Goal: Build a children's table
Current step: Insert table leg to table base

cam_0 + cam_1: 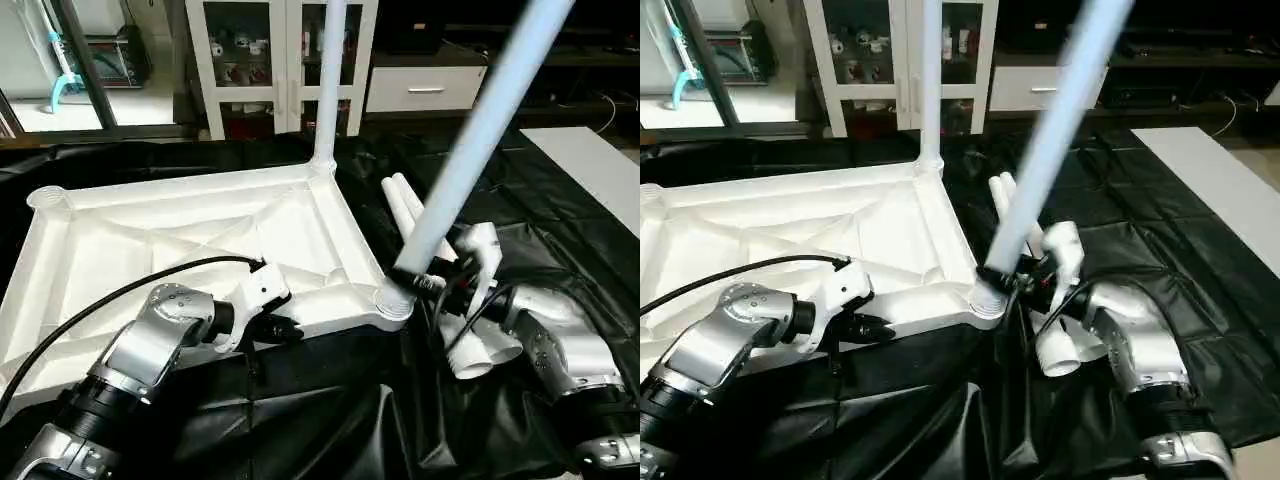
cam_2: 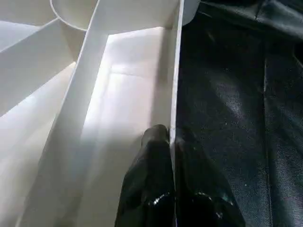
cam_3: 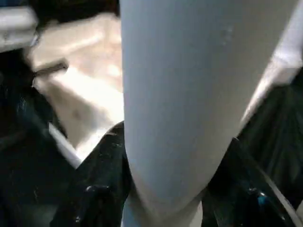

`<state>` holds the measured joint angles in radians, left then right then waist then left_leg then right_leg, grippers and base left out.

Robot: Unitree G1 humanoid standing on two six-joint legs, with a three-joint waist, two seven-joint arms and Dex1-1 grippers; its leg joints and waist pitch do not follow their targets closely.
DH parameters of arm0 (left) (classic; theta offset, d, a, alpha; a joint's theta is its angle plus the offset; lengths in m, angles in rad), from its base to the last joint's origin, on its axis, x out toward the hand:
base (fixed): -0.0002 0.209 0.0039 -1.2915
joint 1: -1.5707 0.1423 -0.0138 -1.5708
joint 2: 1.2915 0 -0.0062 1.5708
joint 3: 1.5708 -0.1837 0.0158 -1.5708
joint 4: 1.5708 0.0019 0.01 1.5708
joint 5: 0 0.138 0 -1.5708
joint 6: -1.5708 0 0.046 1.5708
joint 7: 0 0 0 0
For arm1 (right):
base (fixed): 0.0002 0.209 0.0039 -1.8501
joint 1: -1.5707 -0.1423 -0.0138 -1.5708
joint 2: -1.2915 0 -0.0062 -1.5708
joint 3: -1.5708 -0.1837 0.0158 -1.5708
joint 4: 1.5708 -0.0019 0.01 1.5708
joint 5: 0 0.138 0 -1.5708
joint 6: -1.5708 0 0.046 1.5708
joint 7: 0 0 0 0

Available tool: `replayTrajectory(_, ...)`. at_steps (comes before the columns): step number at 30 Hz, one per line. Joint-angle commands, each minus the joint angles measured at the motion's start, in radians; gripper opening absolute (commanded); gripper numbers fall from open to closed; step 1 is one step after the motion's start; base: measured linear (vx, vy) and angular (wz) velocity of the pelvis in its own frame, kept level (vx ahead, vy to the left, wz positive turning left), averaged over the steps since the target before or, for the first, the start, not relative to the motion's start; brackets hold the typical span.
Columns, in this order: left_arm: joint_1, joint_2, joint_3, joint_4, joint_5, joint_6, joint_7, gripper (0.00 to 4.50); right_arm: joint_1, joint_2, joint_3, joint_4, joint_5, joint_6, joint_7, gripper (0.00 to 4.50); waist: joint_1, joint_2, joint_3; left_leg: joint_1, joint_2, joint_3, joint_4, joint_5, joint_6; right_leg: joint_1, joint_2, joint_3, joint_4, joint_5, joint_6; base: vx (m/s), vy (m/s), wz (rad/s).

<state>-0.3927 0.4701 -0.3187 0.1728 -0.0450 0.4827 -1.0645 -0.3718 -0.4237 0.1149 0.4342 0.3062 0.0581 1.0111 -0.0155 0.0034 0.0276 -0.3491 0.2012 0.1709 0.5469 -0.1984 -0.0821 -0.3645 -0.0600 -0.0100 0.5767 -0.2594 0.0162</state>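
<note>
From the head, the white tabletop [image 1: 200, 240] lies upside down on black sheeting [image 1: 330, 420], one leg [image 1: 328, 80] upright in its far corner socket. The right gripper [image 1: 425, 283] pinches a tilted leg [image 1: 480, 130] at the near socket [image 1: 393, 300]; two spare legs [image 1: 400, 205] lie beside.

Left wrist: the left gripper [image 2: 171, 142] has its jaws pressed on the tabletop's rim.

Right wrist: the jaws flank the tilted leg.

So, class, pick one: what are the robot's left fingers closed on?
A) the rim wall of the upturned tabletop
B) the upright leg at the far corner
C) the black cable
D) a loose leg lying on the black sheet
A: in the left wrist view the two black fingers pinch the thin edge wall of the tabletop, one on each side.
</note>
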Motion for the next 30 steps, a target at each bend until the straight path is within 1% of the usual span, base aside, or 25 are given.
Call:
replayTrajectory(1, -0.069, -0.016, 0.096, -0.032, -0.045, -0.061, 0.062, 0.0, 0.173, -0.023, 0.215, 0.226, -0.241, 0.095, 0.011, 1.84, -0.013, 0.01, 0.017, 0.011, 0.031, -0.019, -0.09, -0.547, -0.039, -0.039, -0.057, 0.032, -0.113, -0.5, -0.084, 0.0, 0.0, 0.0)
replayTrajectory(3, -0.07, -0.015, 0.095, -0.032, -0.041, -0.062, 0.062, 0.0, 0.176, -0.017, 0.191, 0.233, -0.222, 0.099, 0.0, 1.84, -0.014, 0.007, 0.016, 0.015, 0.031, -0.02, -0.09, -0.565, -0.038, -0.043, -0.054, 0.032, -0.115, -0.513, -0.078, 0.0, 0.0, 0.0)
replayTrajectory(4, -0.072, -0.015, 0.095, -0.032, -0.039, -0.061, 0.063, 0.0, 0.176, -0.017, 0.184, 0.239, -0.217, 0.097, -0.002, 1.84, -0.015, 0.009, 0.017, 0.015, 0.032, -0.022, -0.091, -0.57, -0.039, -0.043, -0.055, 0.032, -0.114, -0.512, -0.079, 0.0, 0.0, 0.0)
replayTrajectory(5, -0.072, -0.016, 0.095, -0.033, -0.039, -0.06, 0.063, 0.0, 0.175, -0.016, 0.18, 0.243, -0.211, 0.097, -0.003, 1.84, -0.015, 0.007, 0.016, 0.014, 0.032, -0.021, -0.09, -0.567, -0.038, -0.043, -0.054, 0.032, -0.115, -0.504, -0.079, 0.0, 0.0, 0.0)
replayTrajectory(7, -0.073, -0.018, 0.095, -0.034, -0.04, -0.059, 0.063, 0.0, 0.177, -0.011, 0.172, 0.248, -0.198, 0.1, -0.003, 1.84, -0.014, 0.009, 0.016, 0.013, 0.032, -0.02, -0.091, -0.56, -0.037, -0.042, -0.054, 0.033, -0.113, -0.492, -0.084, 0.0, 0.0, 0.0)
replayTrajectory(12, -0.074, -0.018, 0.092, -0.034, -0.043, -0.058, 0.063, 0.0, 0.173, 0.003, 0.155, 0.291, -0.176, 0.072, -0.001, 1.84, -0.016, 0.01, 0.015, 0.01, 0.032, -0.019, -0.091, -0.548, -0.038, -0.039, -0.053, 0.032, -0.11, -0.455, -0.097, 0.0, 0.0, 0.0)
replayTrajectory(13, -0.074, -0.018, 0.092, -0.034, -0.044, -0.058, 0.063, 0.0, 0.169, 0.013, 0.138, 0.306, -0.16, 0.079, -0.004, 1.84, -0.016, 0.009, 0.014, 0.011, 0.032, -0.018, -0.091, -0.546, -0.038, -0.039, -0.052, 0.032, -0.11, -0.452, -0.098, 0.0, 0.0, 0.0)
replayTrajectory(14, -0.073, -0.02, 0.094, -0.035, -0.046, -0.056, 0.064, 0.0, 0.16, 0.034, 0.102, 0.33, -0.122, 0.107, -0.013, 1.84, -0.016, 0.01, 0.014, 0.01, 0.032, -0.018, -0.092, -0.543, -0.037, -0.038, -0.052, 0.032, -0.109, -0.445, -0.102, 0.0, 0.0, 0.0)
replayTrajectory(15, -0.073, -0.02, 0.094, -0.036, -0.046, -0.055, 0.064, 0.0, 0.16, 0.036, 0.098, 0.332, -0.118, 0.111, -0.015, 1.84, -0.018, 0.01, 0.014, 0.01, 0.032, -0.017, -0.091, -0.546, -0.037, -0.04, -0.053, 0.033, -0.109, -0.447, -0.105, 0.0, 0.0, 0.0)
replayTrajectory(16, -0.072, -0.02, 0.095, -0.036, -0.047, -0.055, 0.064, 0.0, 0.155, 0.049, 0.07, 0.343, -0.089, 0.138, -0.024, 1.84, -0.017, 0.01, 0.014, 0.011, 0.032, -0.019, -0.092, -0.551, -0.038, -0.039, -0.053, 0.032, -0.11, -0.453, -0.105, 0.0, 0.0, 0.0)
replayTrajectory(17, -0.072, -0.02, 0.095, -0.036, -0.048, -0.054, 0.064, 0.0, 0.153, 0.054, 0.059, 0.347, -0.076, 0.151, -0.025, 1.84, -0.017, 0.01, 0.014, 0.012, 0.033, -0.018, -0.092, -0.55, -0.038, -0.04, -0.053, 0.032, -0.11, -0.448, -0.107, 0.0, 0.0, 0.0)
replayTrajectory(19, -0.072, -0.02, 0.096, -0.037, -0.049, -0.052, 0.064, 0.0, 0.147, 0.063, 0.038, 0.352, -0.05, 0.181, -0.023, 1.84, -0.017, 0.011, 0.013, 0.01, 0.033, -0.019, -0.093, -0.543, -0.039, -0.037, -0.052, 0.031, -0.108, -0.428, -0.113, 0.0, 0.0, 0.0)
replayTrajectory(20, -0.072, -0.02, 0.096, -0.038, -0.049, -0.052, 0.064, 0.0, 0.143, 0.065, 0.03, 0.352, -0.04, 0.19, -0.023, 1.84, -0.015, 0.011, 0.012, 0.012, 0.034, -0.017, -0.093, -0.536, -0.039, -0.036, -0.052, 0.032, -0.107, -0.414, -0.117, 0.0, 0.0, 0.0)
replayTrajectory(21, -0.072, -0.02, 0.097, -0.038, -0.049, -0.052, 0.064, 0.0, 0.14, 0.065, 0.028, 0.351, -0.037, 0.193, -0.022, 1.84, -0.014, 0.011, 0.013, 0.012, 0.034, -0.016, -0.093, -0.533, -0.038, -0.036, -0.051, 0.032, -0.106, -0.408, -0.118, 0.0, 0.0, 0.0)
replayTrajectory(22, -0.072, -0.019, 0.097, -0.037, -0.049, -0.052, 0.064, 0.0, 0.138, 0.064, 0.029, 0.349, -0.037, 0.195, -0.02, 1.84, -0.015, 0.012, 0.012, 0.01, 0.034, -0.016, -0.093, -0.523, -0.039, -0.034, -0.052, 0.031, -0.105, -0.397, -0.121, 0.0, 0.0, 0.0)
replayTrajectory(23, -0.072, -0.019, 0.097, -0.039, -0.05, -0.051, 0.062, 0.0, 0.136, 0.052, 0.05, 0.339, -0.054, 0.187, -0.003, 1.84, -0.015, 0.012, 0.012, 0.009, 0.034, -0.015, -0.093, -0.519, -0.04, -0.033, -0.051, 0.031, -0.105, -0.392, -0.121, 0.0, 0.0, 0.0)
replayTrajectory(25, -0.073, -0.019, 0.094, -0.038, -0.05, -0.051, 0.059, 0.0, 0.138, 0.039, 0.073, 0.323, -0.072, 0.183, 0.014, 1.84, -0.014, 0.012, 0.012, 0.01, 0.034, -0.014, -0.092, -0.513, -0.039, -0.033, -0.051, 0.031, -0.104, -0.385, -0.125, 0.0, 0.0, 0.0)
replayTrajectory(26, -0.073, -0.019, 0.092, -0.037, -0.05, -0.052, 0.057, 0.0, 0.142, 0.025, 0.098, 0.313, -0.105, 0.154, 0.024, 1.84, -0.014, 0.012, 0.012, 0.01, 0.034, -0.014, -0.092, -0.511, -0.038, -0.032, -0.051, 0.031, -0.104, -0.381, -0.126, 0.0, 0.0, 0.0)
replayTrajectory(28, -0.073, -0.019, 0.091, -0.036, -0.05, -0.052, 0.056, 0.0, 0.142, 0.021, 0.105, 0.314, -0.117, 0.142, 0.028, 1.84, -0.013, 0.012, 0.012, 0.01, 0.033, -0.012, -0.091, -0.508, -0.036, -0.032, -0.052, 0.032, -0.105, -0.385, -0.127, 0.0, 0.0, 0.0)
replayTrajectory(30, -0.074, -0.019, 0.09, -0.035, -0.049, -0.052, 0.056, 0.0, 0.138, 0.02, 0.11, 0.32, -0.125, 0.133, 0.031, 1.84, -0.014, 0.009, 0.012, 0.007, 0.033, -0.014, -0.092, -0.504, -0.034, -0.03, -0.053, 0.032, -0.105, -0.394, -0.125, 0.0, 0.0, 0.0)
